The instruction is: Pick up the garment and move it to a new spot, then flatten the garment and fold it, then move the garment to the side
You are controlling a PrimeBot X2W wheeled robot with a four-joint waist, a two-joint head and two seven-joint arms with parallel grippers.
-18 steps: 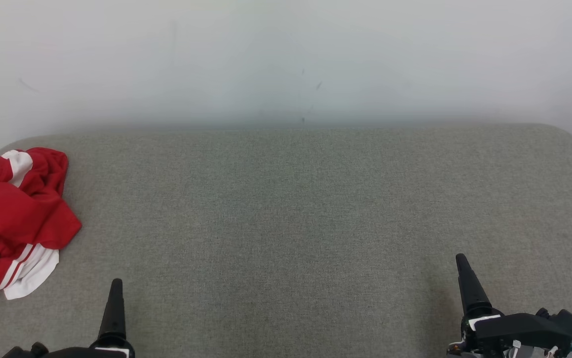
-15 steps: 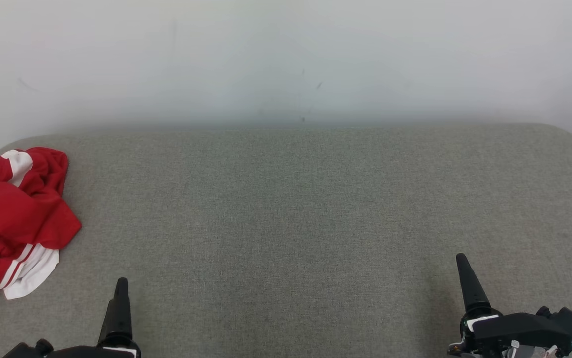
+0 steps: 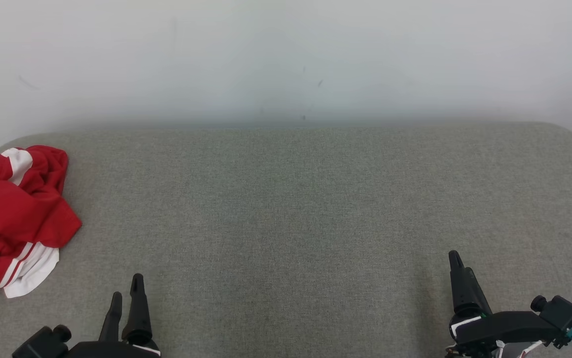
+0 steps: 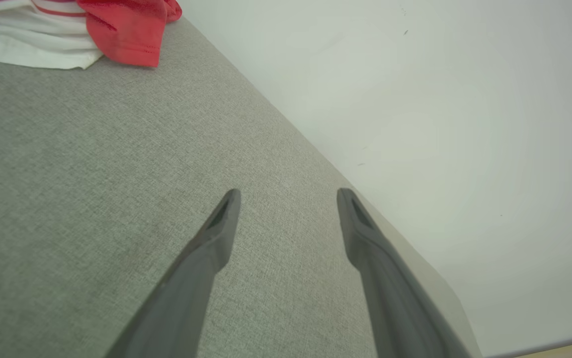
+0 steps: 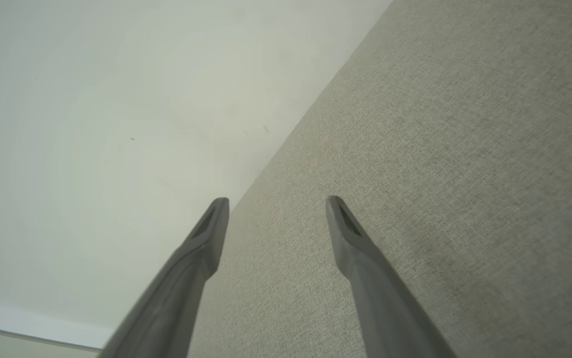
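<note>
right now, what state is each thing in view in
garment: crumpled in a heap at the left edge of the surface, not flattened, not folded, not held
left end effector: open, nothing between its fingers, apart from the garment
right end effector: open, nothing between its fingers, over bare fabric
grey surface: flat, garment lying on its left end

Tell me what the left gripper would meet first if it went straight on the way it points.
Probably the grey cushion near its back edge, else the white wall; depth is unclear. The left gripper points past the red garment, off to its left.
</note>
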